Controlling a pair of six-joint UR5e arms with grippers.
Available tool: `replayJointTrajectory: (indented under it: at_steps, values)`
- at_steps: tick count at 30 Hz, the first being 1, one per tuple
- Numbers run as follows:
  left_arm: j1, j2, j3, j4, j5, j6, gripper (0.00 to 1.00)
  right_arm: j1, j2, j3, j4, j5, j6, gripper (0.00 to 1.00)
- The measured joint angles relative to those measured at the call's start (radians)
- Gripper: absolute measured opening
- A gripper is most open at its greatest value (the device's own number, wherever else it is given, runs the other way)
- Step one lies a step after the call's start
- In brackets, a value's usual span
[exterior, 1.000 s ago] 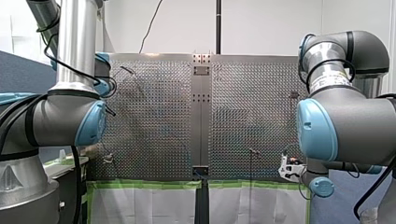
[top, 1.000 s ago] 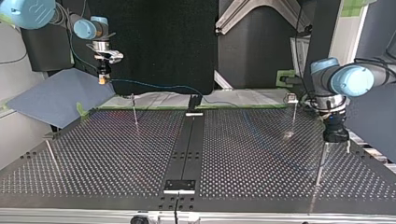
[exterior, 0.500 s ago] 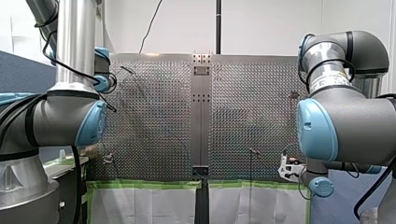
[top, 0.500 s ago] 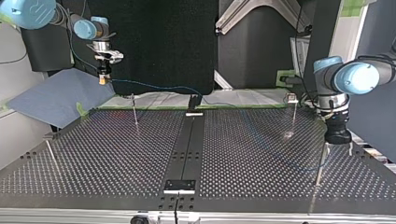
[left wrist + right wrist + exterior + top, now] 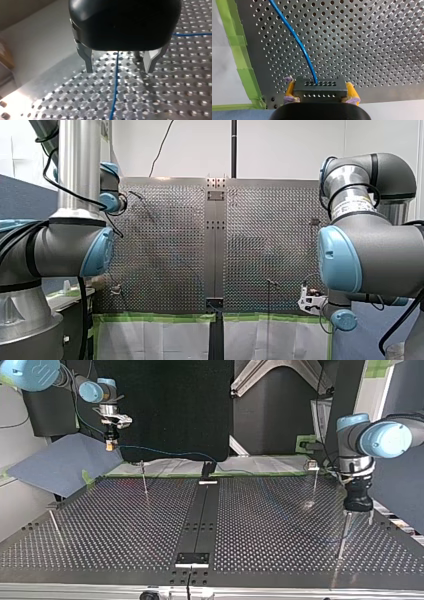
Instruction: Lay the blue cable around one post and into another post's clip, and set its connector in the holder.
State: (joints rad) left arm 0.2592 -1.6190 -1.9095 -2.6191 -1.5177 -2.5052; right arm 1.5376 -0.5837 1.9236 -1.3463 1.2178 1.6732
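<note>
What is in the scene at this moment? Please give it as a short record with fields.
Right pincer: shut on the black connector, yellow pads on both sides of it
Left pincer: open, low over the perforated table
Blue cable: leaves the connector and passes between the left pincer's fingers, not gripped there
Connector place: held in the air, not in a holder

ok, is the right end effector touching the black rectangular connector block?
Touching. Right wrist view: the right end effector's yellow pads press both sides of the black rectangular connector block, no gap showing.
</note>
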Motion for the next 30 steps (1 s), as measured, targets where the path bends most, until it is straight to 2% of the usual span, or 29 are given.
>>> replayJointTrajectory:
  at_steps: [11, 18, 23, 26, 30]
  values:
    - [-0.004, 0.064, -0.010, -0.089, -0.033, 0.089, 1.00, 0.000, 0.000, 0.000, 0.001, 0.001, 0.000, 0.36]
    - [-0.006, 0.122, -0.033, -0.147, -0.085, 0.147, 1.00, 0.000, 0.000, 0.000, 0.001, 0.002, 0.000, 0.36]
    - [0.003, 0.167, -0.022, -0.191, -0.126, 0.191, 1.00, 0.000, 0.000, -0.001, 0.001, 0.002, 0.000, 0.36]
    - [0.007, 0.192, -0.003, -0.217, -0.125, 0.217, 1.00, 0.000, 0.000, -0.002, 0.002, 0.002, 0.001, 0.36]
    - [0.010, 0.226, 0.028, -0.250, -0.101, 0.250, 1.00, 0.001, 0.000, -0.002, 0.002, 0.001, 0.001, 0.36]
